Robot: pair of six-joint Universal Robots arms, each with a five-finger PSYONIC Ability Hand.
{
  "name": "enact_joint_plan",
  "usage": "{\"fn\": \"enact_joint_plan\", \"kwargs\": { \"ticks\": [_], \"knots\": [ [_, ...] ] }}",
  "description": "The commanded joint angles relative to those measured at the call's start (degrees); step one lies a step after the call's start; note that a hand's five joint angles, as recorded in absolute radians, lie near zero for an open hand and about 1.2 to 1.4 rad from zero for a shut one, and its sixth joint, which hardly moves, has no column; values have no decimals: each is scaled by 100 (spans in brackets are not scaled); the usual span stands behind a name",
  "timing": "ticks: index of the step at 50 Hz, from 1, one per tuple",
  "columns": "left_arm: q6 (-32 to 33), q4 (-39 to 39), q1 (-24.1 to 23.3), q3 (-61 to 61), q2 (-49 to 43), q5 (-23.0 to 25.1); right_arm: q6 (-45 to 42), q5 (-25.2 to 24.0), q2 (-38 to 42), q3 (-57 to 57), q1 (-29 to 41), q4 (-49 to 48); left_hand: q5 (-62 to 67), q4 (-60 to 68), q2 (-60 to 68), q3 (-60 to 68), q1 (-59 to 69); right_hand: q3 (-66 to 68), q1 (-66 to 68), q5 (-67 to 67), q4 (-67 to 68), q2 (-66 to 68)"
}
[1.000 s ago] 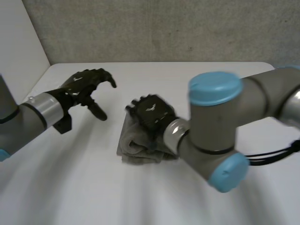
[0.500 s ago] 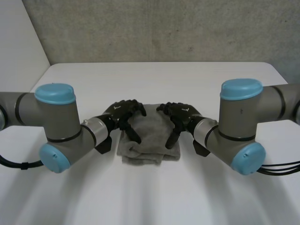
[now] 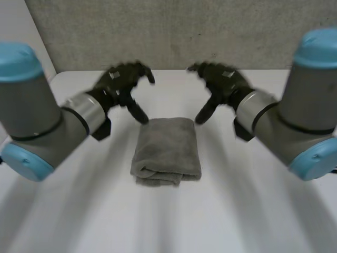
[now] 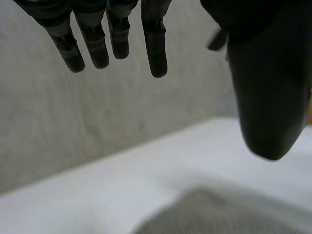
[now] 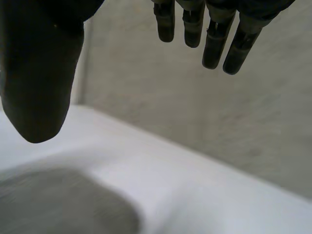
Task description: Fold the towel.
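The towel (image 3: 167, 150) lies in the middle of the white tabletop (image 3: 253, 211) as a compact grey bundle, its layers stacked and a rolled edge showing on the near side, so the folding looks done or nearly so. The left hand (image 3: 120, 84) and right hand (image 3: 220, 79) hover above its far corners, clear of the cloth. Their fingers (image 4: 155, 53) are loosely spread and hold nothing, which leaves the bundle undisturbed.
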Motion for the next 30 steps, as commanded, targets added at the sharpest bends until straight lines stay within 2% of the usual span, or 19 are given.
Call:
{"fn": "enact_joint_plan", "kwargs": {
  "ticks": [1, 3, 5, 14, 30],
  "knots": [
    [-412, -38, 333, 153, 661, -707, -341, 1379, -667, -82, -364, -32, -218, -382, -320, -339, -540, -342, -306, -295, -382, -325],
    [-368, -169, 604, 197, 740, -1145, -761, 1711, -729, -135, -530, 3, -218, -382, -320, -339, -540, -342, -306, -295, -382, -325],
    [-324, -274, 631, 258, 740, -1208, -945, 1747, -738, -153, -557, 21, -218, -382, -320, -339, -540, -342, -306, -295, -382, -325],
    [-113, -934, 658, 443, 583, -1226, -1141, 1783, -703, -126, -601, 135, -234, -399, -337, -356, -557, -342, -306, -295, -382, -325],
    [-87, -978, 684, 417, 591, -1208, -1132, 1748, -711, -162, -583, 144, -134, -298, -237, -255, -457, -342, -306, -295, -382, -325]
  ]
}}
